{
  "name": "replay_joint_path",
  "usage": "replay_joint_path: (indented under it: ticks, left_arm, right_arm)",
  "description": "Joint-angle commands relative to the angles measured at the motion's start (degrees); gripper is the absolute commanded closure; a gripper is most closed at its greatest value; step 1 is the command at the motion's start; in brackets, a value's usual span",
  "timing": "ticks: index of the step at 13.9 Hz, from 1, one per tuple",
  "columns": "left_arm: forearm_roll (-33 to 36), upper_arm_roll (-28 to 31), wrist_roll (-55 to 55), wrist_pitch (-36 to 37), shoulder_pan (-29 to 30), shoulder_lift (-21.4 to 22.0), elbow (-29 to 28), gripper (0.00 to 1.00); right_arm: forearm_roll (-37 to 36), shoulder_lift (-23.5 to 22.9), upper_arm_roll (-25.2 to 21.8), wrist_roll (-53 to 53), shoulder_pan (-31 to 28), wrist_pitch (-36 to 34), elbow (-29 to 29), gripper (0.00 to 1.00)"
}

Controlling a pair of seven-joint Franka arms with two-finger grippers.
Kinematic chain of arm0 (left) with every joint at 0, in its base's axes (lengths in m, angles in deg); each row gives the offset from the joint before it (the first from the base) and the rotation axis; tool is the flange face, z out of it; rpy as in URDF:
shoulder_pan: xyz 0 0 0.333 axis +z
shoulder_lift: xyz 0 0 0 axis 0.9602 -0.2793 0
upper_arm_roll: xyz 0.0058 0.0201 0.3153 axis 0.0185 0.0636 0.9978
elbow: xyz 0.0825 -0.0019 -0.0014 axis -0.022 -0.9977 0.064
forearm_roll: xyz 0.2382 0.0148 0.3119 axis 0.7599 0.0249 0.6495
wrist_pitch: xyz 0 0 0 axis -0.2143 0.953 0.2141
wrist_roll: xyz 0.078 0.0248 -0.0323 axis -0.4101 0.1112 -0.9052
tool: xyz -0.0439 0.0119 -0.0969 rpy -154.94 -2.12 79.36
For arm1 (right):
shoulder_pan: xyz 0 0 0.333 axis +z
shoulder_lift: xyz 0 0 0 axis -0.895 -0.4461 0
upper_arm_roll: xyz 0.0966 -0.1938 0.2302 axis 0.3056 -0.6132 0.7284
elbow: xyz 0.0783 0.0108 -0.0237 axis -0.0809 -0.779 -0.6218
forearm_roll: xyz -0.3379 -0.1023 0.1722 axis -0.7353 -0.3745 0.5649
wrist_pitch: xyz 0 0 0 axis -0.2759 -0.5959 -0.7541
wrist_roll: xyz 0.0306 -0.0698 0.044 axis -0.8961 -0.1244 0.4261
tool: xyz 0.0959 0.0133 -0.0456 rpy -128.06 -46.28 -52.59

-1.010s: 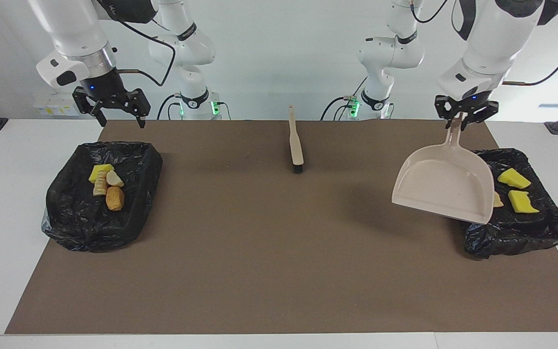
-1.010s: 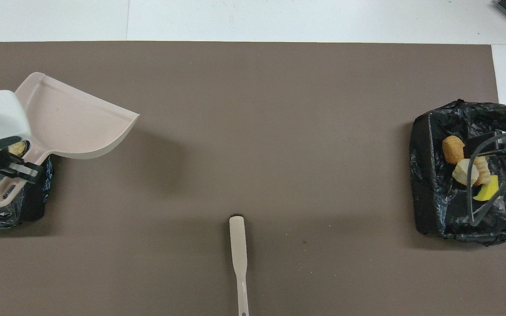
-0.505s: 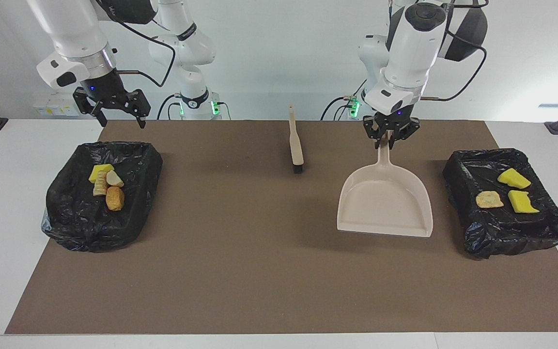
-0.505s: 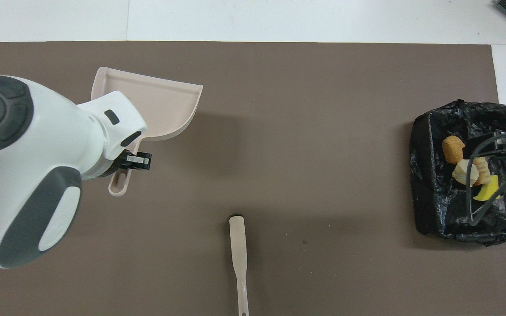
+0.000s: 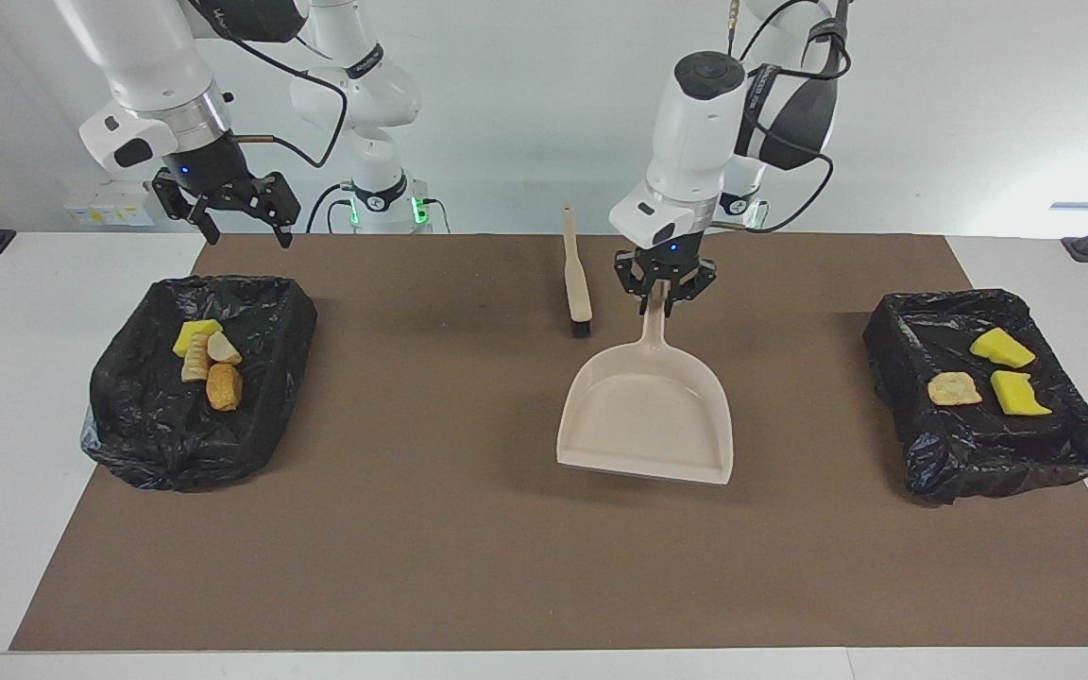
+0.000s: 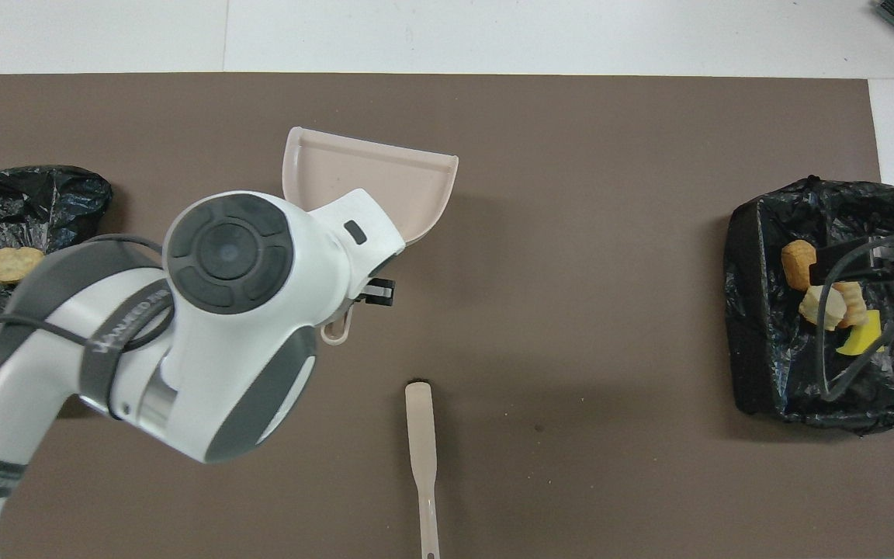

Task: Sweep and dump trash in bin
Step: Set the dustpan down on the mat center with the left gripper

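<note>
My left gripper (image 5: 662,288) is shut on the handle of the beige dustpan (image 5: 646,416). It holds the empty pan low over the middle of the brown mat, beside the brush (image 5: 578,283). The pan also shows in the overhead view (image 6: 373,175). The trash lies in two black-lined bins. The bin (image 5: 978,467) at the left arm's end holds two yellow sponge pieces (image 5: 1002,348) and a pastry (image 5: 955,388). The bin (image 5: 128,444) at the right arm's end holds a yellow sponge (image 5: 195,333) and pastries (image 5: 223,385). My right gripper (image 5: 237,222) is open, high over that bin.
The beige brush (image 6: 422,450) lies on the mat near the robots, bristle end pointing away from them. The brown mat (image 5: 468,529) covers most of the white table. My left arm's body hides part of the mat in the overhead view.
My left arm has carried the dustpan from over the bin at its end toward the middle of the mat and levelled it. The right gripper has barely moved.
</note>
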Motion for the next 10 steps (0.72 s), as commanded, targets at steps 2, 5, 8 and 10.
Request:
replay_joint_path:
  ticks: [2, 5, 8, 10]
  left_arm:
    - [-0.8, 1.08, -6.22, -6.53, -2.7, -8.04, 2.5, 1.0]
    - [-1.59, 0.99, -6.3, -9.43, -2.79, -9.11, 1.44, 1.0]
    - [-2.2, 0.99, -6.22, -13.38, -2.7, -10.42, -0.05, 1.0]
    - [-2.55, 0.99, -6.31, -14.0, -2.53, -10.78, -0.23, 1.0]
  right_arm:
    - [1.15, 1.17, 0.26, -0.94, -0.57, 0.0, -1.33, 0.0]
    - [1.24, 1.17, 0.18, -0.86, -0.4, 0.0, -1.33, 0.0]
    - [1.15, 1.17, 0.18, -0.94, -0.4, 0.0, -1.33, 0.0]
    - [1.24, 1.17, 0.18, -0.94, -0.4, 0.0, -1.33, 0.0]
